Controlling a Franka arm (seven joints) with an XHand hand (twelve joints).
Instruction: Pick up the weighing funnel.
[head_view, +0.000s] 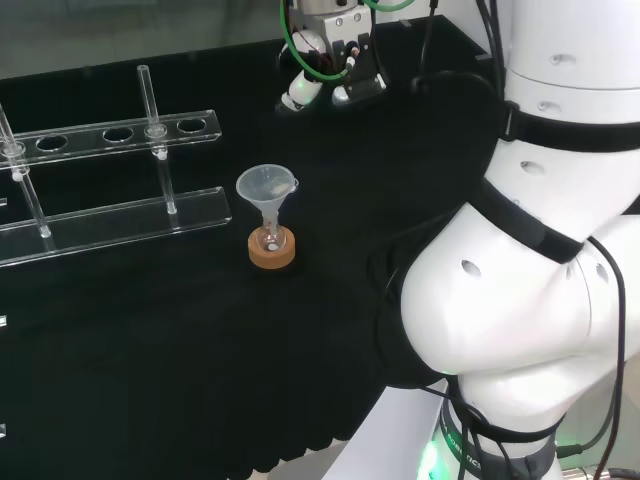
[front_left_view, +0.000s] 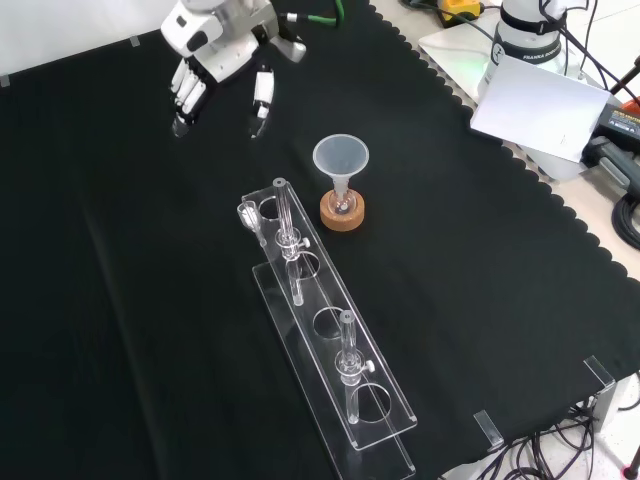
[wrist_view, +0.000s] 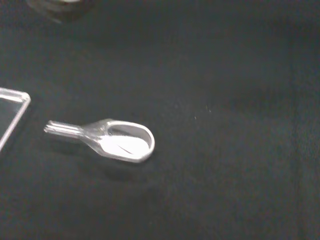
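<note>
One funnel, one small flask and one cork ring beside one clear rack, one weighing funnel near it

Black-clothed bench carries weighing funnel, clear rack, cork ring.

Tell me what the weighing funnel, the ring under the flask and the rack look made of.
Weighing funnel: clear glass or plastic, glossy; cloth shows through, rim glints. Ring: cork, matte tan, likely. Rack: clear plastic, probably acrylic; bright flat-cut edges.
</note>
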